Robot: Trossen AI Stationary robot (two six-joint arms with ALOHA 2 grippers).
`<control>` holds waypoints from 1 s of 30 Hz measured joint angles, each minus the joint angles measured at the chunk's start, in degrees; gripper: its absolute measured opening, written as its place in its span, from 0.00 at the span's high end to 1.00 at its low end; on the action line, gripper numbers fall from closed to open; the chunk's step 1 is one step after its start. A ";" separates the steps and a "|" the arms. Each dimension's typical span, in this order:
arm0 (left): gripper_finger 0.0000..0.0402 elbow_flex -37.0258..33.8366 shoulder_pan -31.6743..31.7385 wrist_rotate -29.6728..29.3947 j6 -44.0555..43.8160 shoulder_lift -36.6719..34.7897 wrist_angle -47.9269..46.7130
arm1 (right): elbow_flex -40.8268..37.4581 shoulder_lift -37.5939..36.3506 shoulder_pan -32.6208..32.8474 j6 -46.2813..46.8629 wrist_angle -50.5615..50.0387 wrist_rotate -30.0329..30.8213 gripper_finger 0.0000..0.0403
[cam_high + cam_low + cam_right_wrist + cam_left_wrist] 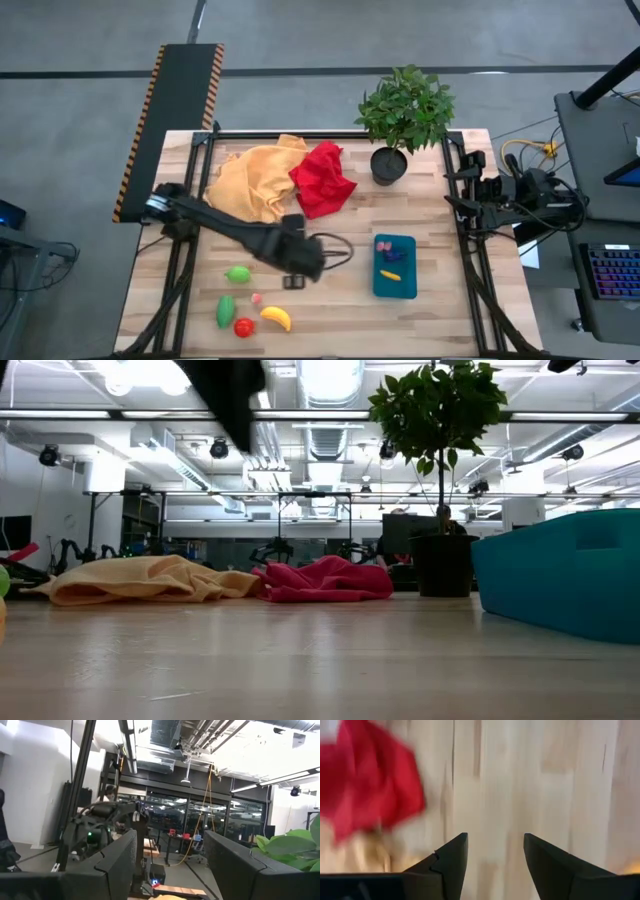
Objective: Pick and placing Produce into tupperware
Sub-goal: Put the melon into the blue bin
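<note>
The left claw [301,250] is hovering over the middle of the bench [440,320], its fingers [452,860] spread apart with nothing between them; in its wrist view only bare wood is showing in the gap, with the red cloth [365,795] off to one side. The right claw [170,865] is waiting at the bench's right edge, raised and looking out into the room, its fingers likewise parted and gripping nothing.

The tupperware [395,267] is sitting right of centre, just beside the left claw, its long axis running from the far edge toward the near edge. Inside it a purple piece [384,243] and a blue piece [386,258] are lying toward the far end, and a small yellow piece [390,275] is lying near the middle, stretched roughly across the container's width.

The other produce is lying at the near left of the bench: a round green piece [237,273]; an elongated green piece [226,310] pointing roughly near to far; a small pink bit [257,298]; the red tomato [243,327]; and the yellow banana [276,318], slanting toward the near right.

The orange-yellow cloth [255,182] and the red cloth are lying crumpled and touching at the far side, with the potted plant [400,125] to their right.
</note>
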 joint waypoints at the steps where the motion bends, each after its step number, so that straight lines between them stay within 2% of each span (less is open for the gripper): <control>1: 0.56 -0.36 -0.95 0.06 -3.13 -0.98 -3.67 | 0.00 0.03 0.00 0.00 0.07 0.01 0.44; 7: 0.56 -1.01 -6.45 2.13 -16.00 -7.31 -17.78 | 0.00 -0.09 0.00 0.00 0.10 0.01 0.44; 16: 0.56 -6.67 -9.71 3.57 -25.71 -16.55 -17.96 | 0.00 -0.09 0.00 -0.02 0.15 0.00 0.44; 19: 0.56 -10.05 -9.72 5.64 -25.76 -17.88 -17.87 | 0.00 -0.09 0.00 -0.01 0.15 0.02 0.44; 21: 0.55 -12.88 -9.54 9.40 -26.00 -18.38 -16.39 | 0.00 -0.09 0.00 -0.05 0.15 0.00 0.44; 25: 0.46 -19.27 -8.14 18.33 -30.26 -18.44 -16.48 | 0.00 -0.09 0.00 -0.14 0.15 0.01 0.44; 30: 0.25 -27.19 -8.18 24.87 -30.03 -18.39 -13.70 | 0.00 -0.09 0.00 -0.17 0.15 0.02 0.44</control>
